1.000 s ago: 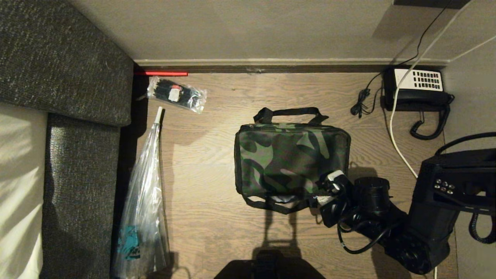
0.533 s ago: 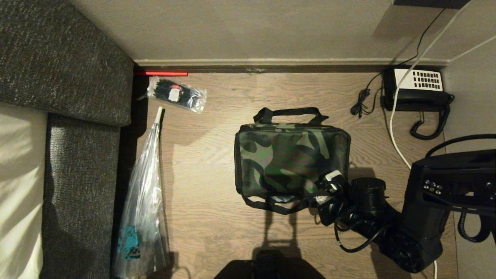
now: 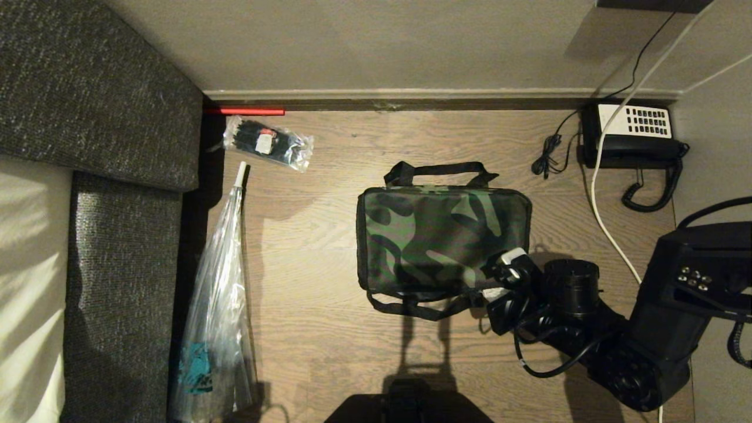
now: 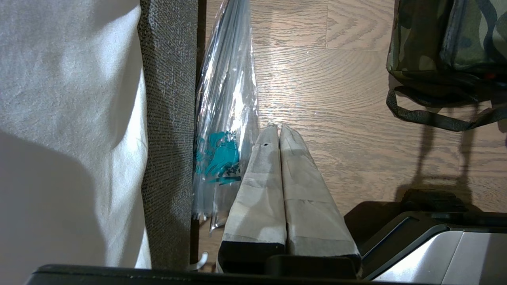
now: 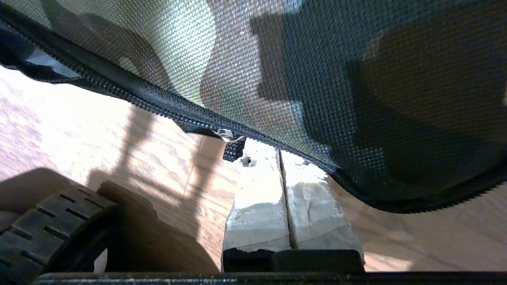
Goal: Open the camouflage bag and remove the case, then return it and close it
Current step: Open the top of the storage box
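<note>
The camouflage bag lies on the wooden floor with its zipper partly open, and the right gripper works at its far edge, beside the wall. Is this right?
Not fully. The right gripper is at the near edge of the camouflage bag, at its right corner, on the side away from the wall, as the head view shows. The rest stands: the bag lies on the wooden floor, and the zipper is partly open.

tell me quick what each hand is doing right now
Left hand: closed, empty, parked above the floor.
Right hand: closed at the bag zipper's pull tab; a grip on it cannot be told.
</note>
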{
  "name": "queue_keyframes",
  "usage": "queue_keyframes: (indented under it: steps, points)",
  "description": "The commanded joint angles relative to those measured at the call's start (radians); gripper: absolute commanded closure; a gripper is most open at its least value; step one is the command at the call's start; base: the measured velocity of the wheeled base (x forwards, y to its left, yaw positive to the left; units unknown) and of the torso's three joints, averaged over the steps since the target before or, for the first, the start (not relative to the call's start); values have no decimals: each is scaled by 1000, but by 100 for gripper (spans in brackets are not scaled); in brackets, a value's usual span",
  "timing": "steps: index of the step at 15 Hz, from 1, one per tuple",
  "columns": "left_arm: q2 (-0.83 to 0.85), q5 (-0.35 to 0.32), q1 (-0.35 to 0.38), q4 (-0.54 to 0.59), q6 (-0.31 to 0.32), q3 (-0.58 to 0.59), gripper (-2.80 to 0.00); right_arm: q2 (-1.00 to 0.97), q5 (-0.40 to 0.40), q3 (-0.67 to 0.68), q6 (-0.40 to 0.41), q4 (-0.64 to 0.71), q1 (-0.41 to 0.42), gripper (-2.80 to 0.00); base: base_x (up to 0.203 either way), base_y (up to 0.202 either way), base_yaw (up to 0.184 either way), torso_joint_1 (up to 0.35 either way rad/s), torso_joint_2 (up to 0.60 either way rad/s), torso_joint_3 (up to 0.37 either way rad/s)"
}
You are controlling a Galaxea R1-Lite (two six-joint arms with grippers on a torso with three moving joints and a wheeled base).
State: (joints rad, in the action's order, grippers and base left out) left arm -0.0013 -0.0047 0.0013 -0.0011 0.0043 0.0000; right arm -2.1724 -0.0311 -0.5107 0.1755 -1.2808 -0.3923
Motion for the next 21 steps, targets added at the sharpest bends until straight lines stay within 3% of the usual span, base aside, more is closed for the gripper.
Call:
queue_keyframes:
  steps: [1, 10, 13, 15, 16, 21]
  points:
    - [1, 0, 0, 0, 0, 2, 0, 34, 2, 5, 2, -4, 0, 0, 0, 0, 0, 0, 0, 0]
    - [1, 0, 0, 0, 0, 2, 0, 128, 10, 76, 7, 74, -2, 0, 0, 0, 0, 0, 0, 0]
    - [1, 0, 0, 0, 0, 2, 0, 171, 4, 131, 21, 215, -2, 0, 0, 0, 0, 0, 0, 0]
    - [1, 0, 0, 0, 0, 2, 0, 137, 3, 120, 19, 221, -1, 0, 0, 0, 0, 0, 0, 0]
    - [1, 0, 0, 0, 0, 2, 0, 117, 6, 120, 19, 222, 10, -280, 0, 0, 0, 0, 0, 0]
    - [1, 0, 0, 0, 0, 2, 0, -19, 5, 64, 28, 81, 16, -280, 0, 0, 0, 0, 0, 0]
